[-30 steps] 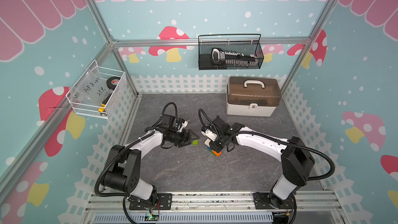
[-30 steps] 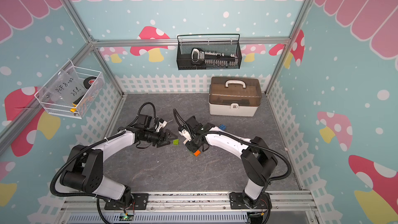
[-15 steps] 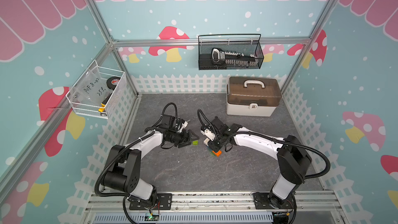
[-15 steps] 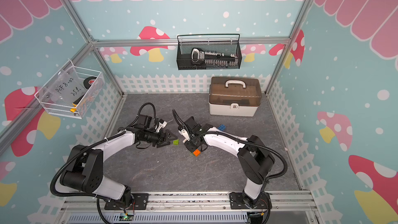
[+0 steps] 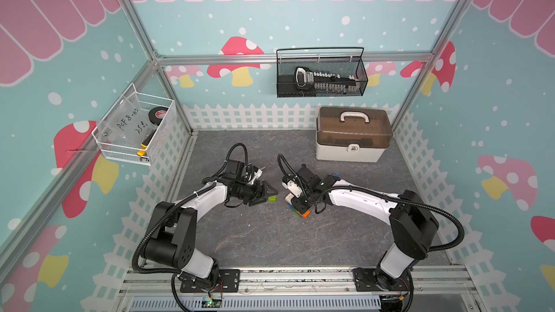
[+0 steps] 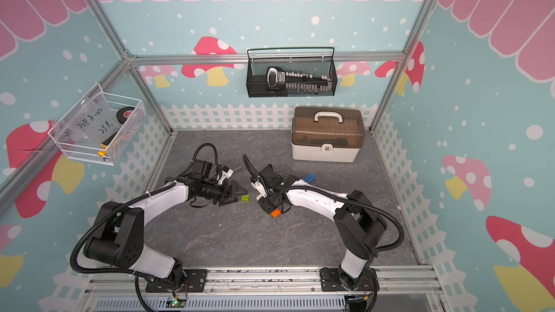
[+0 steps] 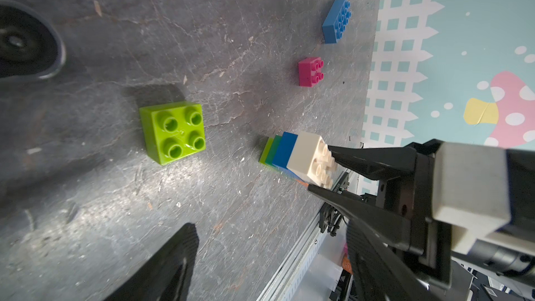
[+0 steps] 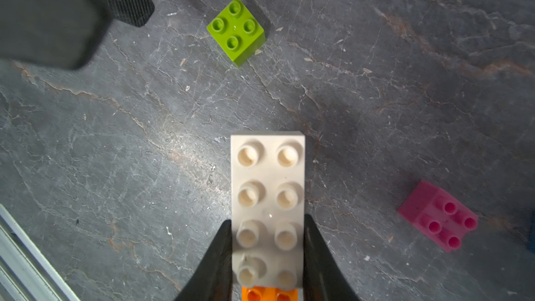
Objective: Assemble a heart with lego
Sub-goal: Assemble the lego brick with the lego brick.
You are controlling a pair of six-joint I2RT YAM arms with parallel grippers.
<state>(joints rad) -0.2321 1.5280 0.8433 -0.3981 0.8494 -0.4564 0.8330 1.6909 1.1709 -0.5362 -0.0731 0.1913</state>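
Four colours show down the side of the half-built heart: white on top, then blue, dark green and lime at the bottom. An orange brick sticks out from under the white brick. The heart is near the middle of the gray mat. The right gripper squeezes the white brick from both sides. The left gripper is spread wide, with a loose lime brick on the mat beyond its fingertips. A pink brick and a blue brick lie farther off.
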